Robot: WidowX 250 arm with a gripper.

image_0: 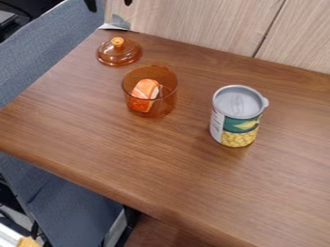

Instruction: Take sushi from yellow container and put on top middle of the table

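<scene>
- Hanging at the top edge, left of centre, the black gripper has its two tips parted, nothing between them.
- Orange-and-white sushi lies inside the amber container, nearer me than the jaws and slightly to their right as I look.
- Its long axis seems to slant from upper right to lower left; the jaws probably need to enter the open rim and close across that slant.
</scene>
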